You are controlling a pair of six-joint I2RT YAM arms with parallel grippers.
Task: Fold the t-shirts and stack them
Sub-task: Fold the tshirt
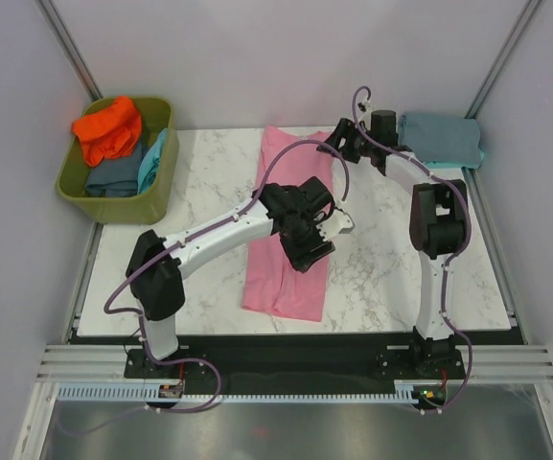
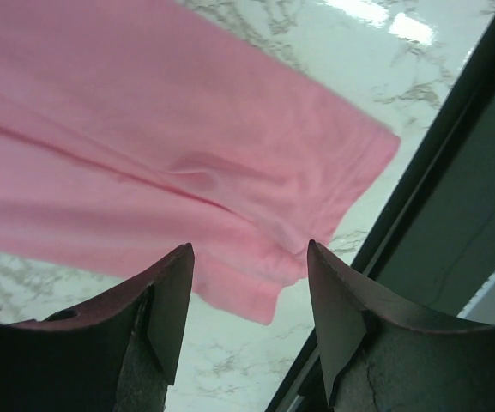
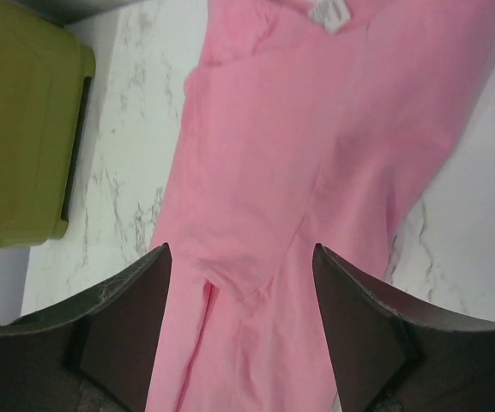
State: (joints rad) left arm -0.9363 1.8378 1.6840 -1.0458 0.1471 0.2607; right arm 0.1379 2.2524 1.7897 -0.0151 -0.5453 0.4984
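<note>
Basically, hovered left gripper [image 2: 249,249] over near half and right gripper [image 3: 241,251] over far end of pink tee [image 1: 281,278], a long strip at table [image 1: 209,182] centre, both jaws spread, nothing held, likely lining up the crosswise fold.

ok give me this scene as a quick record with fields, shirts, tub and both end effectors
surface: white marble-pattern table
shirt in work: pink cotton t-shirt, folded into a long strip, flat mid-table
left end effector: open, over the strip's near half
right end effector: open, over its far end
stacked: folded grey-blue t-shirt, far right corner
waiting: orange t-shirt, slate-blue t-shirt, turquoise t-shirt, in the olive-green plastic tub, far left
</note>
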